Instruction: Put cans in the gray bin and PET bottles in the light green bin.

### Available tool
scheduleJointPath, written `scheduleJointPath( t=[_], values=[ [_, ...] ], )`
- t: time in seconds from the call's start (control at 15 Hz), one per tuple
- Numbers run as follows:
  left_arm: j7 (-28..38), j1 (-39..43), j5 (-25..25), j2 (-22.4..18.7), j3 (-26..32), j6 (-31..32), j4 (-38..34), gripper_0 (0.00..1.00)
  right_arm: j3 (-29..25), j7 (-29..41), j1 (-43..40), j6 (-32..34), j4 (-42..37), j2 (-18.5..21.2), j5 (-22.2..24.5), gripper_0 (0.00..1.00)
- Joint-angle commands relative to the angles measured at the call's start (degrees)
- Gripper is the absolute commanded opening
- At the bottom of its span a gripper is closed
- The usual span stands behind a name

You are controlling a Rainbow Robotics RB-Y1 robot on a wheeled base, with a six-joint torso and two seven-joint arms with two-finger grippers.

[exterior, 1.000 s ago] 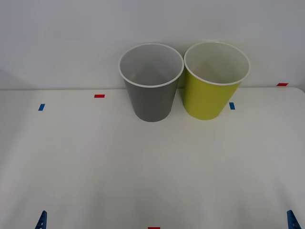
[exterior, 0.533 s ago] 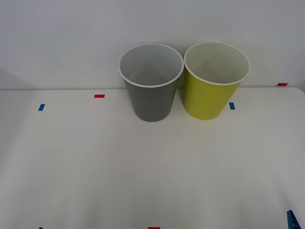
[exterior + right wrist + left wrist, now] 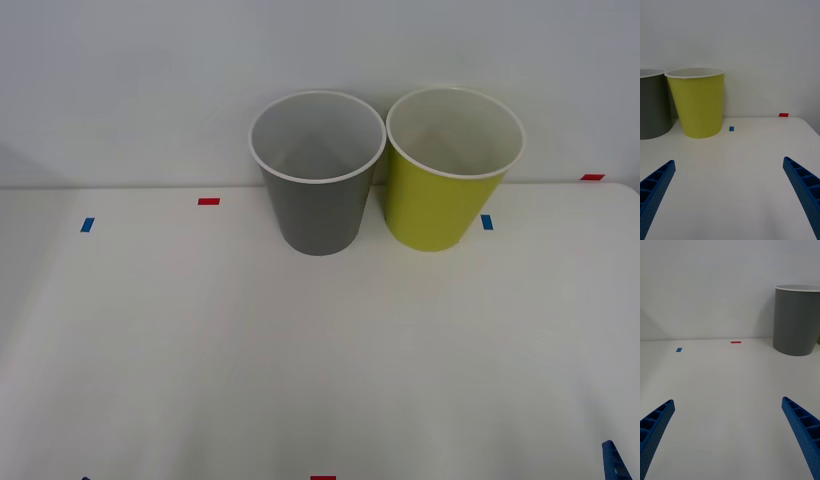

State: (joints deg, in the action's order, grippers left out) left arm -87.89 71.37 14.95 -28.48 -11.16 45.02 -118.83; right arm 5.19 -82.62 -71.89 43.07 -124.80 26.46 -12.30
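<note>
Gray bin (image 3: 318, 205) and light green bin (image 3: 447, 195) stand far, seemingly empty. Left gripper (image 3: 730, 438) and right gripper (image 3: 730, 198) hover near, fingers spread, holding nothing; sorting seems unstarted.

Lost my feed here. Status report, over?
Both pincers open, left, right, high over table. Gray bin and light green bin upright, side by side. Path unobstructed.

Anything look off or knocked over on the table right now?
Nothing stands out. The round dark gray bin and the round yellow-green bin stand upright side by side at the white table's far edge. Both grippers, left and right, are open.
</note>
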Motion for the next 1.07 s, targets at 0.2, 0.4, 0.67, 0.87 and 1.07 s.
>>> scheduleJointPath(
  t=[0.2,0.4,0.67,0.87,1.07],
  values=[
    [0.0,0.0,0.0,0.0,0.0,-0.02,0.0,0.97,0.0,0.0,0.0,0.0,0.0,0.0,0.0,1.0],
    [0.0,0.0,0.0,0.0,0.0,-0.02,0.0,0.97,0.0,0.0,0.0,0.0,0.0,0.0,0.0,1.0],
    [0.0,0.0,0.0,0.0,0.0,-0.02,0.0,0.98,0.0,0.0,0.0,0.0,0.0,0.0,0.0,1.0],
    [0.0,0.0,0.0,0.0,0.0,-0.02,0.0,0.98,0.0,0.0,0.0,0.0,0.0,0.0,0.0,1.0],
    [0.0,0.0,0.0,0.0,0.0,-0.02,0.0,0.97,0.0,0.0,0.0,0.0,0.0,0.0,0.0,1.0]
  ],
)
